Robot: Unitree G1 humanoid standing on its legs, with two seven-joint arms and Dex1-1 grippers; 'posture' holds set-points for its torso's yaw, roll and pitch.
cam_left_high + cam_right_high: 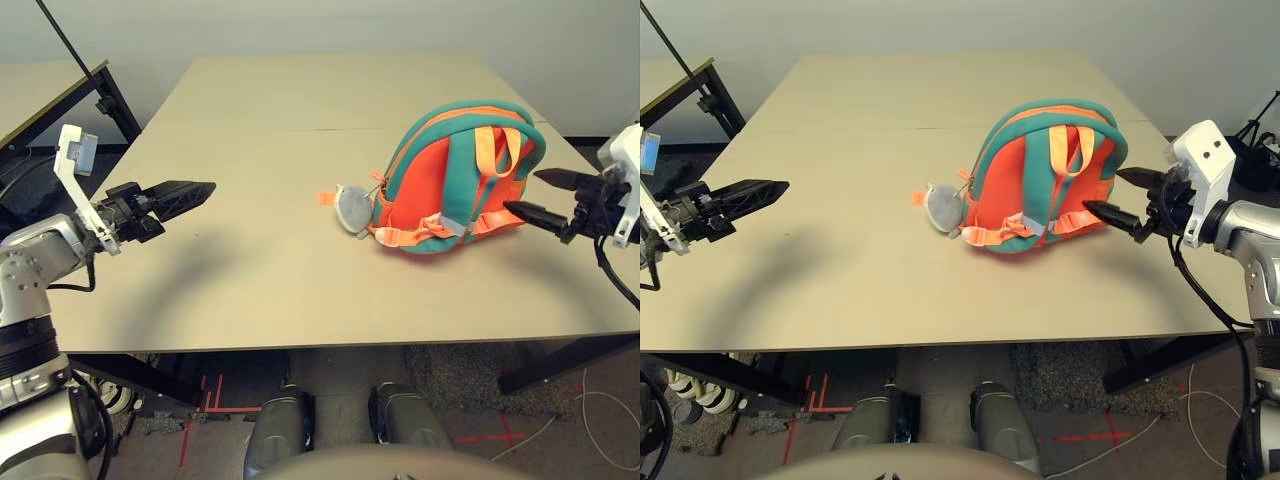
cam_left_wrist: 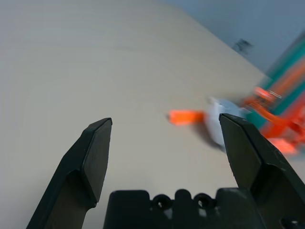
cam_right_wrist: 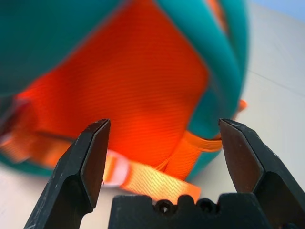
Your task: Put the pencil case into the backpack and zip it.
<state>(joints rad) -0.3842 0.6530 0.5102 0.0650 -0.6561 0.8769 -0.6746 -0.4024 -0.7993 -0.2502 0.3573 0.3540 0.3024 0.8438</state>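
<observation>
Beige tabletop, matte, bare under the left gripper. That gripper hangs over the table's left part, its jaws spread wide and holding nothing, aimed toward the backpack from well apart. In the left wrist view, a small orange tag and the white-grey plush toy lie ahead, between the lines of the two fingers but far beyond their tips.

Plush toy sits on the table touching the backpack's lower left edge, apparently tethered to it.

Backpack stands upright, strap side facing me, orange body with teal trim, orange webbing straps across the facing panel. Zip seam runs along the teal edge; whether it is open or closed I cannot tell.

Right gripper is just beside the backpack's right edge, jaws spread, empty. In the right wrist view, orange fabric and a webbing strap fill the gap ahead of the tips, near but apart. Likely poised to steady or turn the bag.

Pencil case: not visible in any view. Possibly already inside; cannot confirm.
</observation>
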